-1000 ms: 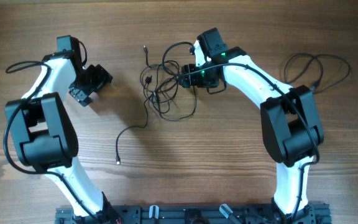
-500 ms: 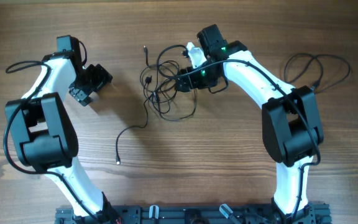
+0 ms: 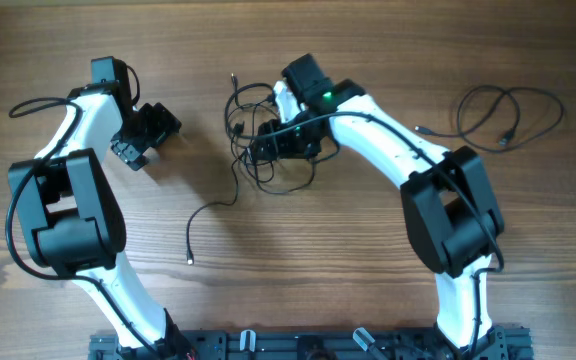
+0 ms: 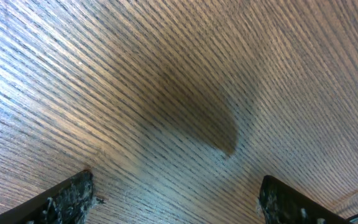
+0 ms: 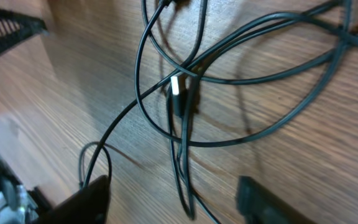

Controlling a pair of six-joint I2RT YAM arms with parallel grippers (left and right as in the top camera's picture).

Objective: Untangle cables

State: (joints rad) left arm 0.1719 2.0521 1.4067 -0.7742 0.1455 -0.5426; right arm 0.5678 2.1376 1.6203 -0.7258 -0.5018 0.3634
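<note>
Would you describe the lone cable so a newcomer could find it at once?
On the wooden table, look to the far right, beyond the right arm. A thin black cable lies there in loose loops, well apart from the knotted tangle under the right tool.

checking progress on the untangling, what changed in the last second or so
The right gripper swung left and now hangs over the tangled cables, jaws apart with strands between them, gripping nothing. The left gripper stayed open over the bare table, and the tangle lies about where it was.
</note>
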